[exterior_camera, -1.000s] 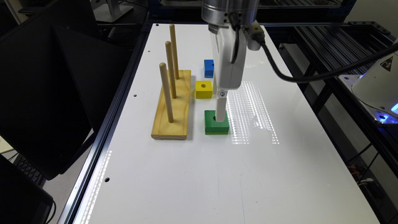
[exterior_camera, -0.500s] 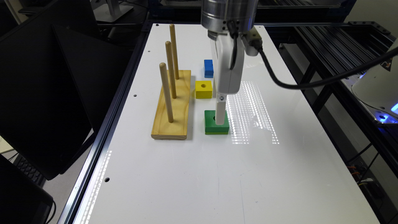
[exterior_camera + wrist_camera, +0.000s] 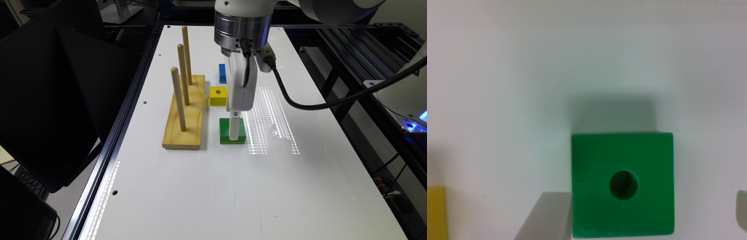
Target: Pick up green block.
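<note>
No readable text, no labels, brands, numbers or signs on anything

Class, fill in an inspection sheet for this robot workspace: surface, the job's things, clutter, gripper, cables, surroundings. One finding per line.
Surface: white table, bright light reflection at the exterior view's right of the blocks.
Job's things: green block flat on the table, round centre hole facing up.
Clutter: yellow block; blue block; wooden peg board with three upright pegs.
Gripper: gripper down at the green block; wrist view shows one finger beside the block and another well clear of it, so open.
Cables: black cable running off the wrist.
Surroundings: dark monitors, black metal frame.
</note>
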